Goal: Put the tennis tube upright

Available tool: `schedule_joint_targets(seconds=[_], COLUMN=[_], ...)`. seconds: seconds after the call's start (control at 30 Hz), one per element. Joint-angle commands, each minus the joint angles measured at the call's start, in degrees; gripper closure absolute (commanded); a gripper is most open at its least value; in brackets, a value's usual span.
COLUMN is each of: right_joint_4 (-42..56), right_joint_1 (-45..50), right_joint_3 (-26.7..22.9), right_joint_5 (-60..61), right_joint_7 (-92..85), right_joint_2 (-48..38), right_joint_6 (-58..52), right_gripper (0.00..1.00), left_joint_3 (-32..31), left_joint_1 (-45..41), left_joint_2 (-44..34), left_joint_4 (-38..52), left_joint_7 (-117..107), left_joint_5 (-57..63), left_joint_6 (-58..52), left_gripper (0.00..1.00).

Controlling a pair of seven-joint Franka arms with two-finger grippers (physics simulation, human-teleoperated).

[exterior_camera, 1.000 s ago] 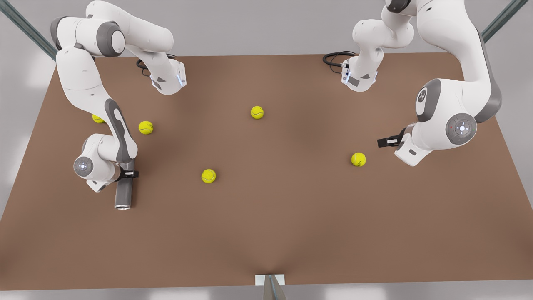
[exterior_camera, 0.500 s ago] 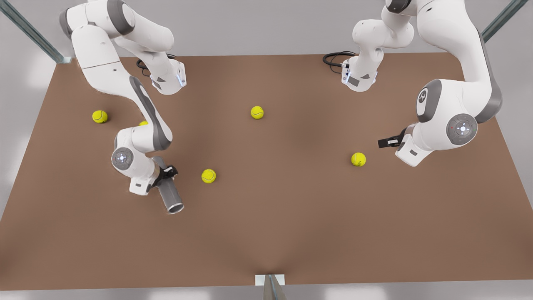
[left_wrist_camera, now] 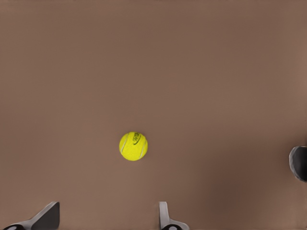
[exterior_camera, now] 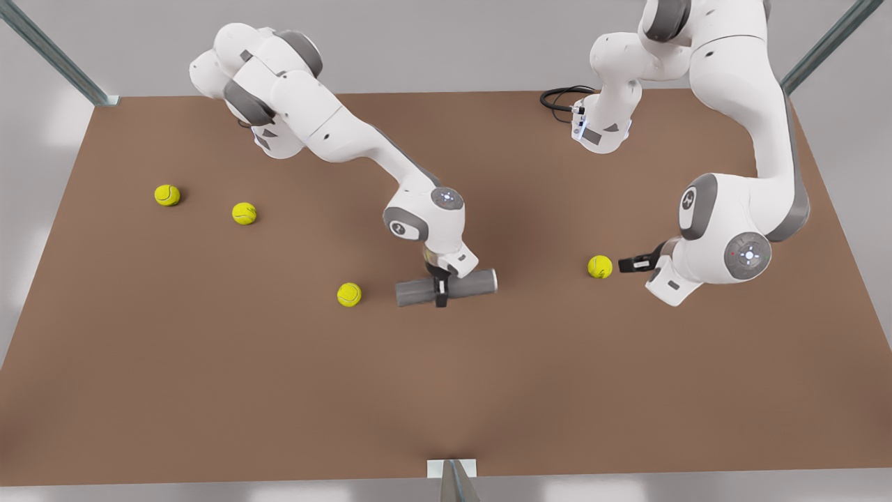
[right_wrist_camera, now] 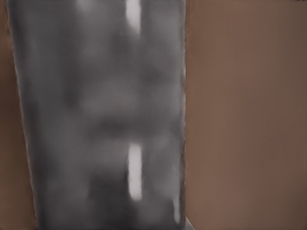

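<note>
The tennis tube (exterior_camera: 474, 283) is a dark-grey cylinder held level, lying crosswise just above the brown table (exterior_camera: 446, 390) near its middle. My right gripper (exterior_camera: 440, 293) is shut on the tube's middle from above; the right wrist view shows the tube's grey wall (right_wrist_camera: 100, 120) up close. On the front view's right, my left gripper (exterior_camera: 622, 265) hangs low, fingers open, beside a tennis ball (exterior_camera: 599, 266). In the left wrist view that ball (left_wrist_camera: 133, 146) lies ahead of the open fingertips (left_wrist_camera: 48, 216), apart from them.
Other yellow-green tennis balls lie on the table: one (exterior_camera: 349, 294) just off the tube's end on the front view's left, two more (exterior_camera: 244, 213) (exterior_camera: 167, 195) farther left. Black cables (exterior_camera: 561, 97) coil at the back edge by an arm base.
The right arm swung the tube from the front view's left side to the table's middle, turning it from pointing at the camera to lying crosswise. The left gripper shifted slightly toward its ball.
</note>
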Motion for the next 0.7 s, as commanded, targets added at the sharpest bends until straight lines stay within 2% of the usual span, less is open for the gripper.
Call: schedule_joint_targets(seconds=[0.0, 0.03, 0.2, 0.4, 0.47, 0.67], right_joint_4=[1.2, 1.28, 1.11, 1.11, 1.29, 1.64], right_joint_1=[0.87, 0.79, 0.61, 0.08, 0.35, 0.52], right_joint_3=[-1.15, -1.15, -1.15, -1.06, -1.06, -0.71], right_joint_5=[-3.48, -3.39, -1.11, -1.2, -1.55, -1.37], right_joint_7=[2.36, 5.08, 25.38, 24.59, 23.27, 18.27], right_joint_2=[1.37, 2.08, 4.27, 5.95, 5.77, 4.72], right_joint_6=[2.19, 2.19, 2.19, 3.86, 4.56, 4.39], right_gripper=[0.51, 0.51, 0.51, 0.5, 0.0, 0.0], left_joint_3=[-0.02, -0.02, -0.02, -0.02, -0.02, -0.02], left_joint_1=[-0.43, -0.43, -0.52, -0.52, -0.52, -0.52], left_joint_2=[1.36, 2.68, 2.86, 2.86, 2.86, 2.86], left_joint_4=[2.29, 4.58, 4.58, 4.58, 4.58, 4.32], left_joint_7=[0.31, 0.4, 1.19, 1.1, 1.1, 1.1], left_joint_5=[-1.66, -1.57, -1.57, -1.66, -1.57, -1.57], left_joint_6=[2.47, -0.35, -0.35, -0.52, -0.52, -0.35], left_gripper=[0.0, 0.0, 0.0, 0.0, 0.0, 0.0])
